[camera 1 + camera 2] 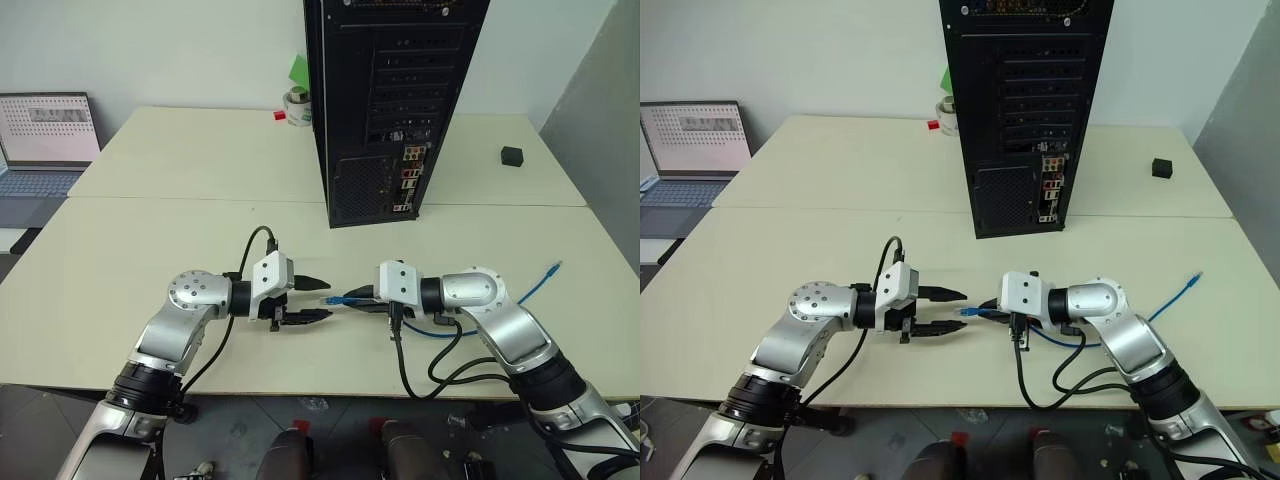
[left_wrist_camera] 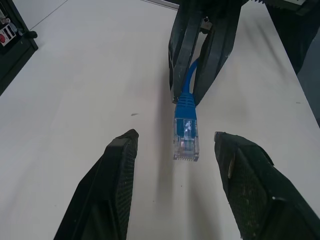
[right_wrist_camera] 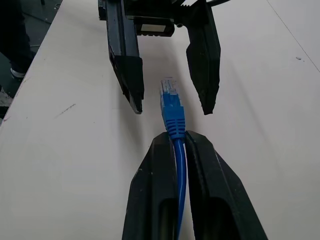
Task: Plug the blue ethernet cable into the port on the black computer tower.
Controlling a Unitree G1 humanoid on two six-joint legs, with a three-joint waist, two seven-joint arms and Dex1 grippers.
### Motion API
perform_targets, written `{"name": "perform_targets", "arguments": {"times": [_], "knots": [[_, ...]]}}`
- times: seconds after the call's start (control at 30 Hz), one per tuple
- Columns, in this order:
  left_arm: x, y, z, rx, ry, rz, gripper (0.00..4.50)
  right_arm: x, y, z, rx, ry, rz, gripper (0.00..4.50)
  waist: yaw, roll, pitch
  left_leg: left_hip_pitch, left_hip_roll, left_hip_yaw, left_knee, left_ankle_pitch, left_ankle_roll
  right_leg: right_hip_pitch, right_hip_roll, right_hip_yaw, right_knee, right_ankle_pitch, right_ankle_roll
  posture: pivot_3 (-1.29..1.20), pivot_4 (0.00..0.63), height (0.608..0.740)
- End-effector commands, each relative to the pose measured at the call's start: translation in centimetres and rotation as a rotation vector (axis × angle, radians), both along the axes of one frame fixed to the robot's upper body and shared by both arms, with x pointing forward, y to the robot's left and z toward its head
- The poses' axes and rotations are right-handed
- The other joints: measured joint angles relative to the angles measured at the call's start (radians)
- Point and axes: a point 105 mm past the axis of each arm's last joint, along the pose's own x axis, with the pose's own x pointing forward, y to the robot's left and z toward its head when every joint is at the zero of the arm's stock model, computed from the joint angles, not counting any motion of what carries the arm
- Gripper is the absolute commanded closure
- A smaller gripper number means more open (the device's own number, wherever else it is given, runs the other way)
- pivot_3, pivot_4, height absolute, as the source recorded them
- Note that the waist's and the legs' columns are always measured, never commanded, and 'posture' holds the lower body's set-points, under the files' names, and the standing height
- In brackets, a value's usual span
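Two pale tables (image 1: pixel 200 250) are standing pushed together in front of a white wall, their seam running across the middle. The black computer tower (image 1: pixel 385 100) is standing upright on the far table, its rear panel of slot covers, mesh vent and coloured connectors facing the robot. A small black cube (image 1: pixel 513 155) is sitting well to the right of the tower, a roll of tape (image 1: pixel 297 106) and a small red object (image 1: pixel 279 115) are lying just beside its left edge, and an open laptop (image 1: pixel 42 140) is showing at the far left, off the tables.

On the near table the two arms are pointing at each other. The right gripper (image 3: pixel 176 142) is clamping the blue ethernet cable (image 1: pixel 440 330) just behind its plug (image 2: pixel 186 135), fingers pressed together on the cord so the clear plug is sticking out towards the other arm. The rest of the cord is looping back under the right arm and trailing off across the table to its other end (image 1: pixel 553 267) near the right edge. The left gripper (image 2: pixel 172 150) is holding its fingers apart on either side of the plug, not touching it. Black arm cables are hanging over the near table edge. Bare tabletop is lying between the plug and the tower's ports.
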Motion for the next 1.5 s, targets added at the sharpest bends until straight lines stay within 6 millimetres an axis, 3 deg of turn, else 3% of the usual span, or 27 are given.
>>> {"name": "perform_targets", "arguments": {"times": [0.03,0.2,0.33,0.4,0.57,0.8,0.87,0.93,1.07,1.27,1.5], "knots": [[-0.3,-0.3,0.9,-0.01,-0.041,-0.027,1.91,-0.3,0.5,1.2,0.02,-0.046,0.026,4.5,0.0,0.0,0.0,0.0,0.0,0.0,0.0,0.0,0.0,0.0,0.0,0.0,0.0,0.0,0.0,0.0,0.15,0.74],[-0.3,-0.3,0.7,-0.006,-0.04,-0.033,1.91,-0.4,0.6,1.3,0.02,-0.048,0.027,4.5,0.0,0.0,0.0,0.0,0.0,0.0,0.0,0.0,0.0,0.0,0.0,0.0,0.0,0.0,0.0,0.0,0.15,0.74],[-0.3,-0.3,0.7,-0.01,-0.041,-0.034,2.62,-0.4,0.6,1.3,0.021,-0.048,0.029,4.5,0.0,0.0,0.0,0.0,0.0,0.0,0.0,0.0,0.0,0.0,0.0,0.0,0.0,0.0,0.0,0.0,0.15,0.74],[-0.3,-0.4,0.7,-0.011,-0.042,-0.036,3.27,-0.4,0.6,1.3,0.022,-0.049,0.03,4.5,0.0,0.0,0.0,0.0,0.0,0.0,0.0,0.0,0.0,0.0,0.0,0.0,0.0,0.0,0.0,0.0,0.15,0.74],[-0.3,-0.5,0.7,-0.015,-0.047,-0.04,4.23,-0.5,0.7,1.4,0.023,-0.051,0.032,4.5,0.0,0.0,0.0,0.0,0.0,0.0,0.0,0.0,0.0,0.0,0.0,0.0,0.0,0.0,0.0,0.0,0.15,0.74],[-0.4,-0.4,0.4,-0.009,-0.047,-0.044,4.22,-0.7,0.7,1.2,0.013,-0.042,0.048,4.5,0.0,0.0,0.0,0.0,0.0,0.0,0.0,0.0,0.0,0.0,0.0,0.0,0.0,0.0,0.0,0.0,0.15,0.74],[-0.4,-0.4,0.4,-0.007,-0.055,-0.044,4.22,-0.7,0.6,1.3,0.01,-0.037,0.051,3.79,0.0,0.0,0.0,0.0,0.0,0.0,0.0,0.0,0.0,0.0,0.0,0.0,0.0,0.0,0.0,0.0,0.15,0.74],[-0.3,-0.4,0.4,-0.004,-0.077,-0.041,4.22,-0.7,0.5,1.5,0.008,-0.035,0.054,3.5,0.0,0.0,0.0,0.0,0.0,0.0,0.0,0.0,0.0,0.0,0.0,0.0,0.0,0.0,0.0,0.0,0.15,0.74],[-0.1,-0.6,0.8,-0.019,-0.148,-0.034,4.22,-0.4,-0.2,2.5,0.016,-0.022,0.04,2.32,0.0,0.0,0.0,0.0,0.0,0.0,0.0,0.0,0.0,0.0,0.0,0.0,0.0,0.0,0.0,0.0,0.15,0.74],[-0.1,-1.1,1.8,-0.009,-0.466,-0.057,4.22,-1.3,-2.5,5.0,0.152,0.197,-0.015,1.1,0.004,0.0,0.0,-0.001,0.0,-0.001,0.0,0.0,0.0,0.0,-0.003,-0.001,-0.001,0.0,0.0,0.0,0.15,0.74],[-0.9,-0.9,2.5,0.016,-0.95,-0.122,4.22,-1.8,-2.5,5.0,0.31,0.442,-0.103,1.07,0.003,0.0,0.0,-0.001,0.0,-0.002,0.0,0.0,0.0,0.0,-0.005,-0.001,-0.001,0.0,0.0,0.0,0.15,0.74]]}}
